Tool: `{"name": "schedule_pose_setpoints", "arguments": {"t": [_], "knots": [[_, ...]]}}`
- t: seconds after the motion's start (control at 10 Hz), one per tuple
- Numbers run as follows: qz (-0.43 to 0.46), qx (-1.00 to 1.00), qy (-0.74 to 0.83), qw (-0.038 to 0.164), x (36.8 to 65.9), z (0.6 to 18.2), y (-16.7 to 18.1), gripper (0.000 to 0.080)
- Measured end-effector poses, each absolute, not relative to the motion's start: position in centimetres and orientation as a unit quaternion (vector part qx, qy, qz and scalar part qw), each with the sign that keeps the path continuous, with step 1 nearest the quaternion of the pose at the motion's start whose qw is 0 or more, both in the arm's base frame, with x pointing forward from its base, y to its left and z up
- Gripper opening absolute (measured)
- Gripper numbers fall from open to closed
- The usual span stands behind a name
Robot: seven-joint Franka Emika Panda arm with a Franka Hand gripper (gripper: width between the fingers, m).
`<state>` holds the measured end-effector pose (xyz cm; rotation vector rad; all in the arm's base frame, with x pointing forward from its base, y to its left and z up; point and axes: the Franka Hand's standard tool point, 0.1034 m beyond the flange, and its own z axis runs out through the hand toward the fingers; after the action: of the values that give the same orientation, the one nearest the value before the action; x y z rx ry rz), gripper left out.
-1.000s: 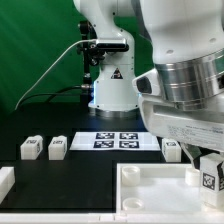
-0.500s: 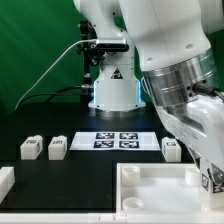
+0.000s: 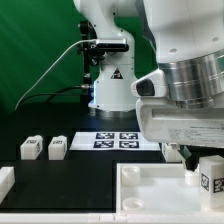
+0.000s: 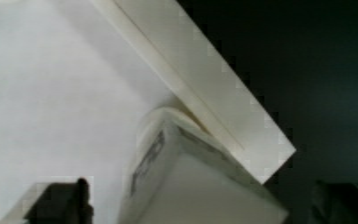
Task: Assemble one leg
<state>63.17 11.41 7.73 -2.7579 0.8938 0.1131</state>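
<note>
The leg (image 3: 211,178) stands upright between my jaws, which are open, with a gap at each side. My arm (image 3: 185,70) reaches down from above, at the exterior view's right.

White leg (image 4: 202,175) (blurry) apparently stands between spread fingertips (image 4: 55,200), untouched.

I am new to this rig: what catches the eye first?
The large arm fills the exterior view's right, above a tagged leg upright at a corner of the white tray-like part. Two more legs sit on the black table at that view's left.
</note>
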Motion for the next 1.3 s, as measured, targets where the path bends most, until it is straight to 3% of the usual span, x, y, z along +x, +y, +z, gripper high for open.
{"name": "schedule_pose_setpoints", "arguments": {"t": [0.2, 0.3, 0.4, 0.5, 0.6, 0.7, 0.8, 0.9, 1.0, 1.1, 1.3], "knots": [[0.025, -0.972, 0.199, 0.118, 63.1, 7.7, 11.3, 0.0646], [0.007, -0.992, 0.082, 0.091, 63.1, 7.7, 11.8, 0.0646], [-0.007, -0.997, 0.013, 0.079, 63.2, 7.8, 12.3, 0.0649], [-0.007, -0.997, 0.011, 0.081, 63.3, 7.7, 11.9, 0.0649], [-0.005, -0.996, 0.033, 0.081, 63.3, 7.7, 11.8, 0.0649], [-0.004, -0.995, 0.050, 0.082, 63.3, 7.7, 12.0, 0.0535], [0.000, -0.992, 0.093, 0.085, 63.2, 7.7, 12.1, 0.0368], [0.003, -0.988, 0.128, 0.085, 63.3, 7.7, 12.0, 0.0368], [0.009, -0.977, 0.196, 0.089, 63.3, 7.7, 11.9, 0.0309], [0.017, -0.959, 0.266, 0.101, 63.5, 7.8, 11.6, 0.0309], [0.032, -0.896, 0.431, 0.100, 63.5, 7.7, 11.5, 0.0309]]}}
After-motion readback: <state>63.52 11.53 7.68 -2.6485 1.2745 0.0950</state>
